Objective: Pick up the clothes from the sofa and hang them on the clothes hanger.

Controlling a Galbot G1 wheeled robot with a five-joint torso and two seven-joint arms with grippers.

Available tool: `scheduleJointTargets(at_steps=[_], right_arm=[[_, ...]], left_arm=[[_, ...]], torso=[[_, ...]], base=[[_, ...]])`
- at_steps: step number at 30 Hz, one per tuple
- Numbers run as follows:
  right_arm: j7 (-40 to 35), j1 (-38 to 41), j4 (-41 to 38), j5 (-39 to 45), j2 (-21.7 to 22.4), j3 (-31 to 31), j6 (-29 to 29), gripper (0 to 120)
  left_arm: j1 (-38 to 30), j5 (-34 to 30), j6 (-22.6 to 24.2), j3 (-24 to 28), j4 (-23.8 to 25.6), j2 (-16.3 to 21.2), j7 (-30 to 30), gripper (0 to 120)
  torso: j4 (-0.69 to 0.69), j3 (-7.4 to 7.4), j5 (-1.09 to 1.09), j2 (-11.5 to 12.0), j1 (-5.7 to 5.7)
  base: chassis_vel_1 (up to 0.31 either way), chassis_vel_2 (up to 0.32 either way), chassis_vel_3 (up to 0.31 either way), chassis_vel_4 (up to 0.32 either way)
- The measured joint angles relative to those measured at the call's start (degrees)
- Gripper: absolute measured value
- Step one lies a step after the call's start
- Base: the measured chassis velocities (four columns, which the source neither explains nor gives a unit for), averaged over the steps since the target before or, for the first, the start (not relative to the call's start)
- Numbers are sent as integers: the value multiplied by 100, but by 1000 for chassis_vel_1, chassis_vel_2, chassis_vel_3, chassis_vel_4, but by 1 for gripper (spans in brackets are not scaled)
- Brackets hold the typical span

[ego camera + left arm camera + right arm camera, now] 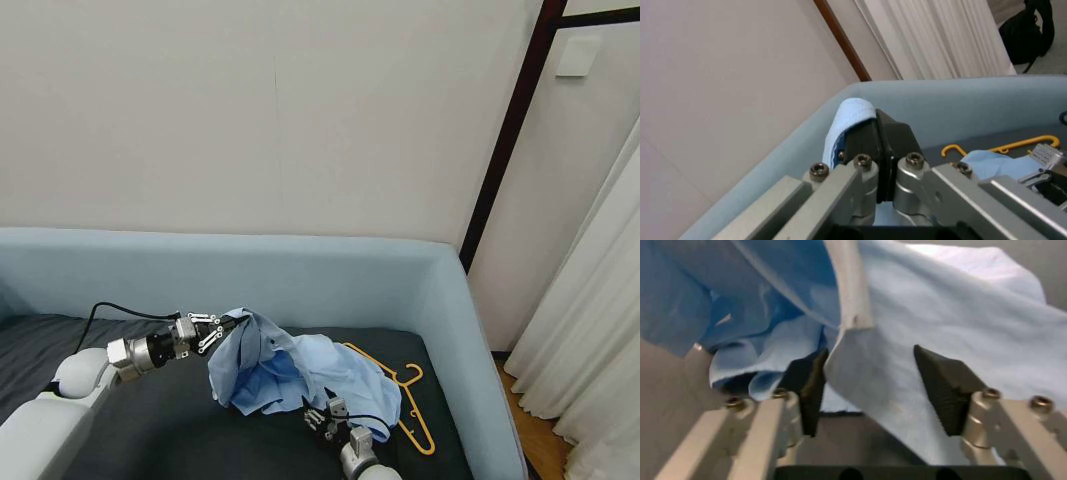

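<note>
The left hand (236, 322) is clamped on a corner of the blue shirt (300, 372), lifting it off the sofa (300, 272) seat. The rest of the cloth droops from it toward the right hand (870, 372), which stands wide with a hem of the shirt between its pads, unpinched. A yellow hanger (415, 400) lies on the seat near the right hand's outer side

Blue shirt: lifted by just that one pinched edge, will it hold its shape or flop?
Likely floppy: pinched by the left gripper, the blue shirt drapes in folds onto the sofa. Probably light, since one small pinch holds it raised. The hem inside the open right gripper may slide or sag away.
</note>
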State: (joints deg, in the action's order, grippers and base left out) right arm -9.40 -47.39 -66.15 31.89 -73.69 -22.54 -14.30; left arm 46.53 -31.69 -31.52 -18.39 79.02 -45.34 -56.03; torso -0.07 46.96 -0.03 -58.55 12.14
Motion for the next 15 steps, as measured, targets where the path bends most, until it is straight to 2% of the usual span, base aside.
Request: scheduleJointTargets(at_steps=[2, 4, 6, 8, 11, 15], right_arm=[[111, -14, 81, -143, 8, 25, -51, 41], [127, -16, 96, -165, 9, 31, -59, 40], [144, -28, 129, -217, 3, 67, -85, 27], [133, -34, 124, -220, 4, 82, -90, 24], [208, -45, 73, -222, 62, 154, -152, 9], [374, -90, -91, -175, 174, 317, -229, 0]], left_arm=[[3, -4, -5, 0, 5, 12, 4, 0], [3, -4, -5, 0, 6, 13, 4, 0], [-5, -17, -6, 4, 26, 23, 26, 0], [-12, -28, -6, 7, 35, 27, 33, 0], [-19, -37, -6, 14, 40, 24, 37, 0], [-16, -24, -12, 23, 5, -40, 37, 0]], torso=[[0, 0, 0, 0, 0], [0, 0, 0, 0, 0], [0, 0, 0, 0, 0], [0, 0, 0, 0, 0], [0, 0, 0, 0, 0], [0, 0, 1, 0, 0]], base=[[0, 0, 0, 0], [0, 0, 0, 0], [0, 0, 0, 0], [0, 0, 0, 0], [0, 0, 0, 0], [0, 0, 0, 0]])
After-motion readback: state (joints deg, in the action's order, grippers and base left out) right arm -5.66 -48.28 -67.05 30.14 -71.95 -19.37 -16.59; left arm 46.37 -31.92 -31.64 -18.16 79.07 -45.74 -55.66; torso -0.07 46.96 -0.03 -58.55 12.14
